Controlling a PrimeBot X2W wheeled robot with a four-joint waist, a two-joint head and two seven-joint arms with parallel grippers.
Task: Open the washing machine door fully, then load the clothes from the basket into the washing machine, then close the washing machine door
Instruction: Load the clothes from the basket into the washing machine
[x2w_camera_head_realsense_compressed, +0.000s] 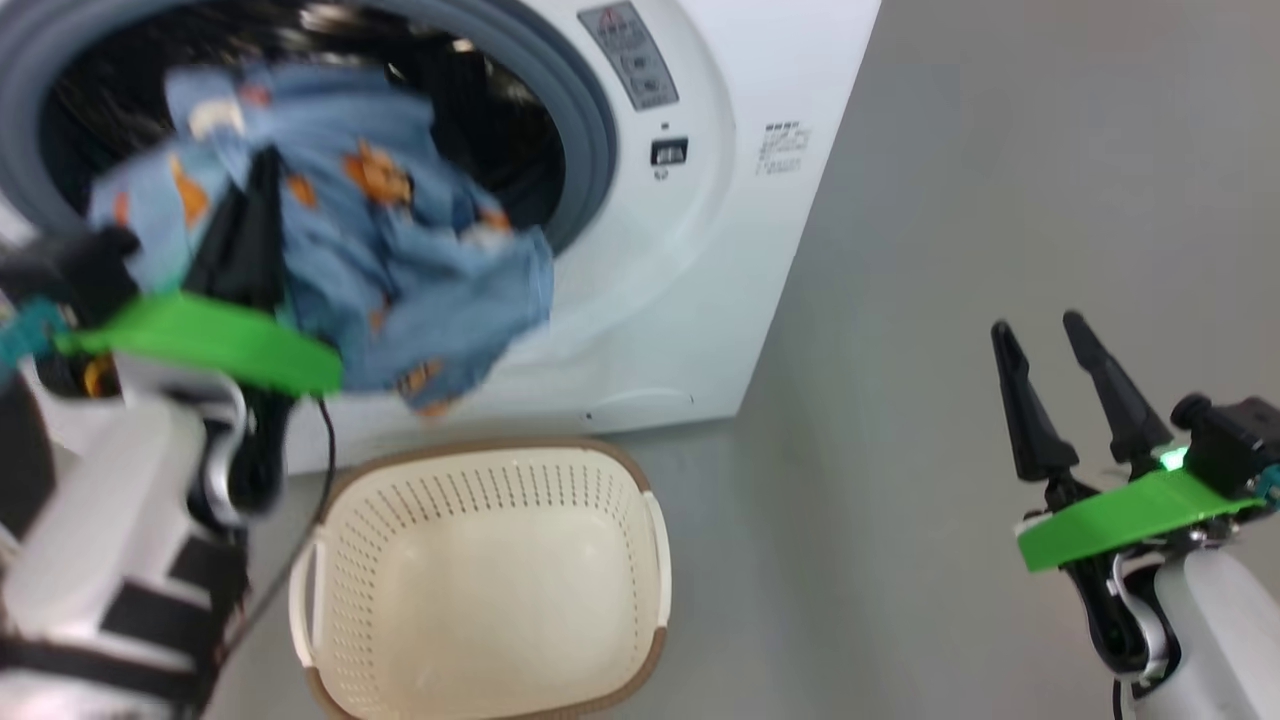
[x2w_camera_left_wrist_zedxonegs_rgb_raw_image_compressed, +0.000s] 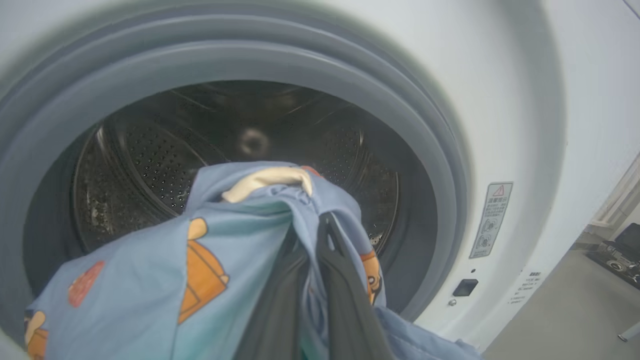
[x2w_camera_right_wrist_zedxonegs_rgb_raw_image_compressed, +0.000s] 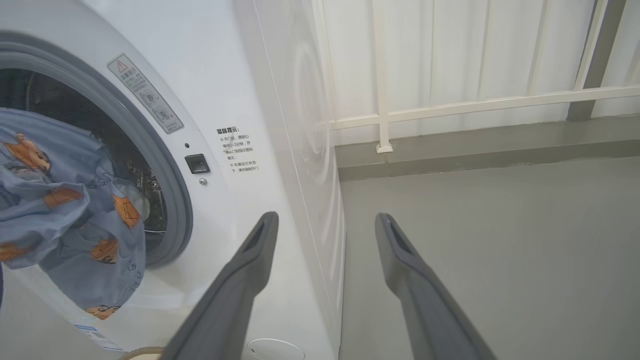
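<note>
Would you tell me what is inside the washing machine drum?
The drum shows bare steel at its back and sides. The clothes, held by the left gripper, cover its lower part.

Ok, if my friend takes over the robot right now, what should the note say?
Left gripper: shut on the clothes at the washing machine mouth, fabric hanging outside the gasket.
Right gripper: open, empty, beside the machine.
Basket: empty, on the floor before the machine.
Done: opening uncovered, clothes out of the basket.
Left: push clothes into the drum, let go, close the door.
</note>
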